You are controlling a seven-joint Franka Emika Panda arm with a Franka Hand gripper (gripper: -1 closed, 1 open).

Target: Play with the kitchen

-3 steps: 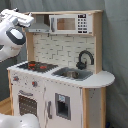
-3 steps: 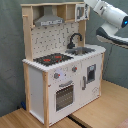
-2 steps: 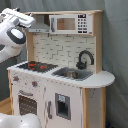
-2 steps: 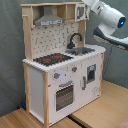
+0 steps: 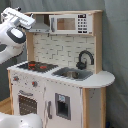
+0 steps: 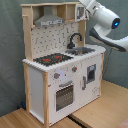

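The kitchen (image 5: 62,75) is standing upright on a light wooden floor (image 6: 107,107), and a plain grey backdrop (image 5: 116,45) is hanging close behind it in both exterior views. In the second exterior view the floor is showing a seam where two boards are meeting just below the oven door (image 6: 64,96). The white worktop (image 5: 100,79) is carrying the black-red hob (image 5: 36,65) on the first exterior view's left and the grey sink (image 5: 72,74) beside it, with the black tap (image 5: 84,58) curving up behind the sink. The small microwave (image 5: 69,23) is sitting up on the top shelf, the grey hood (image 6: 49,20) next to it. The white arm (image 6: 105,20) is reaching in at the upper part of the unit, its head (image 5: 20,19) hovering by the hood side in the first exterior view. The gripper is out of sight in the second exterior view, but it is released and holding nothing
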